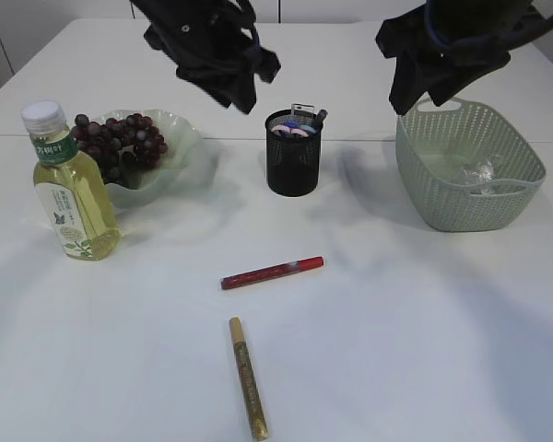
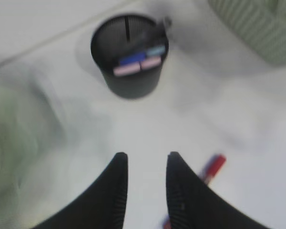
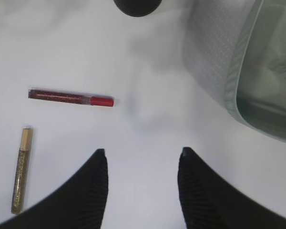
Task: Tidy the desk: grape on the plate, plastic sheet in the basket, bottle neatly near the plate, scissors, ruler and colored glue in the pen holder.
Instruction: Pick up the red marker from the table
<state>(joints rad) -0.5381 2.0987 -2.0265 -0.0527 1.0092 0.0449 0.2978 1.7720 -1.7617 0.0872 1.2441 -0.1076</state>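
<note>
Black grippers (image 3: 142, 191), ribbed fingertips (image 3: 96, 191)

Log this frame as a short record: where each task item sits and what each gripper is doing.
grapes: on plate
bottle: upright, beside plate
plastic sheet: in basket
pen holder: holds several items
red glue: lying on table
gold glue: lying on table
left gripper: open, empty, raised
right gripper: open, empty, raised
</note>
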